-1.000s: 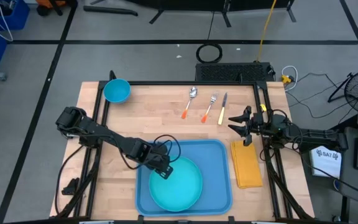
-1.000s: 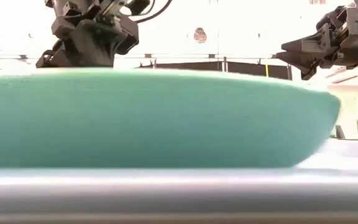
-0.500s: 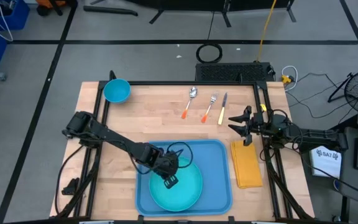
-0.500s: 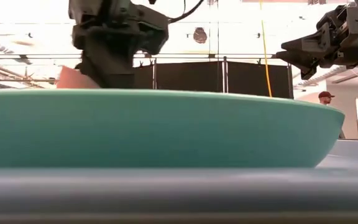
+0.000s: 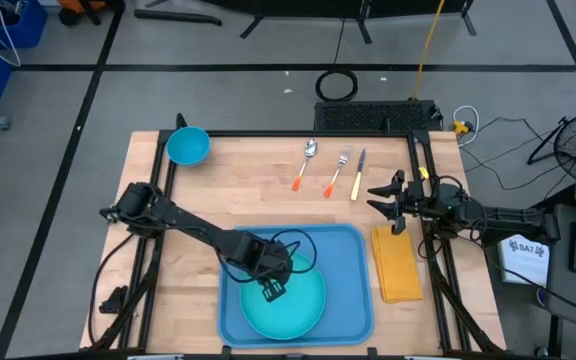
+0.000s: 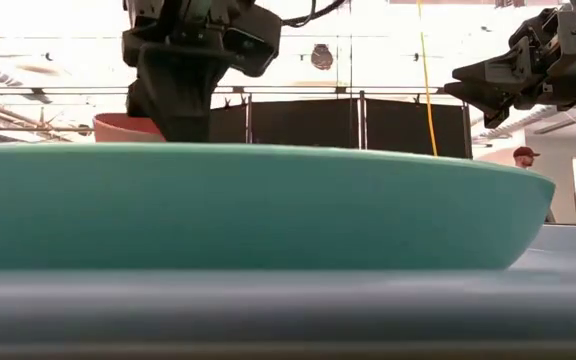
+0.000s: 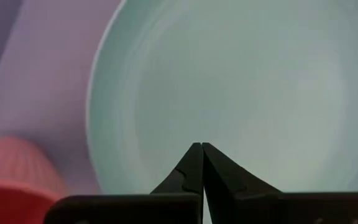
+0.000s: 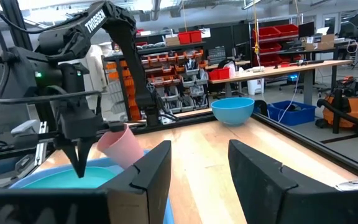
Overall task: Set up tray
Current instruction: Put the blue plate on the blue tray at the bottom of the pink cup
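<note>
Left gripper pressed together, empty, over teal plate. Right gripper spread, empty. Tray flat, long axis left-right.

high: table seen from above | low: rim-level, pressed against plate | wrists: plate shared (left very near)

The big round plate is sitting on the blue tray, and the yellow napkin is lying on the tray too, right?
Not quite. The plate does sit on the tray, but the yellow napkin is not on it. The high view shows the napkin lying on the bare wooden table, just off the tray's right edge, below the right gripper.
</note>
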You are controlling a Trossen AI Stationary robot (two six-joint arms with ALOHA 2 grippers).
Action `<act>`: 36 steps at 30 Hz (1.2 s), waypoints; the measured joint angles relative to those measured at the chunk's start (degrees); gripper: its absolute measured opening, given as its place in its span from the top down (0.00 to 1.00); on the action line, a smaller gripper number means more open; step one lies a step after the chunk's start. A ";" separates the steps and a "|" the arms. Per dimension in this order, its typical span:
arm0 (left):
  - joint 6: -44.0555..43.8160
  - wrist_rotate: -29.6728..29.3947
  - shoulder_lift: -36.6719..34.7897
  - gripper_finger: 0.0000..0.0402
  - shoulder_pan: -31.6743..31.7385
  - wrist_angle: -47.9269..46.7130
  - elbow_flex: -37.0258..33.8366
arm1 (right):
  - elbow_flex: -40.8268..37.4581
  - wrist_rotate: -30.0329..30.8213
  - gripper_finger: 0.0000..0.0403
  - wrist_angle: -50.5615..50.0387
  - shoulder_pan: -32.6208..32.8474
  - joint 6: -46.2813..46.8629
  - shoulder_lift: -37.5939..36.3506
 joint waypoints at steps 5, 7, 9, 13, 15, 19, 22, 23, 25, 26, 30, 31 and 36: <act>0.09 -0.02 0.05 1.00 0.18 -1.64 -0.07 | 0.00 0.00 0.62 0.00 -0.02 0.00 0.00; 0.17 -0.17 0.07 1.00 0.41 -1.66 -0.07 | 0.00 0.00 0.62 0.00 -0.02 0.00 0.00; 0.96 -0.56 0.06 1.00 0.63 -1.80 -0.07 | 0.00 0.00 0.62 0.00 -0.01 0.00 0.00; 3.31 -0.93 0.07 1.00 0.70 -2.70 0.53 | 0.02 0.00 0.62 0.00 -0.02 0.00 0.00; 6.03 -1.52 0.07 1.00 0.51 -2.55 2.18 | 0.00 0.02 0.62 0.00 -0.02 0.00 0.00; 11.52 -4.84 0.07 1.00 -0.13 -2.96 6.08 | 0.02 0.07 0.62 0.00 -0.02 0.00 0.00; 15.61 -6.26 0.07 1.00 -0.15 -2.82 8.53 | 0.02 0.09 0.62 0.00 -0.02 0.00 0.00; 17.44 -6.39 0.07 1.00 -0.17 -2.54 9.17 | 0.00 0.11 0.62 0.00 0.01 0.00 0.00; 21.20 -6.34 0.07 1.00 -0.47 -1.05 9.91 | 0.00 0.11 0.62 0.00 -0.01 0.00 0.00; 22.80 -6.34 0.07 1.00 -0.65 -0.47 10.25 | 0.02 0.13 0.62 0.00 -0.01 0.00 0.00; 27.71 -6.04 2.42 1.00 -1.69 -0.35 13.13 | 0.01 0.15 0.62 0.03 0.00 0.00 0.02; 29.01 -6.00 3.62 1.00 -1.95 -0.71 14.32 | 0.00 0.15 0.62 0.13 -0.02 0.00 0.02; 34.69 -5.40 9.91 1.00 -2.72 -7.72 22.13 | 0.01 0.15 0.62 0.46 0.00 0.00 0.04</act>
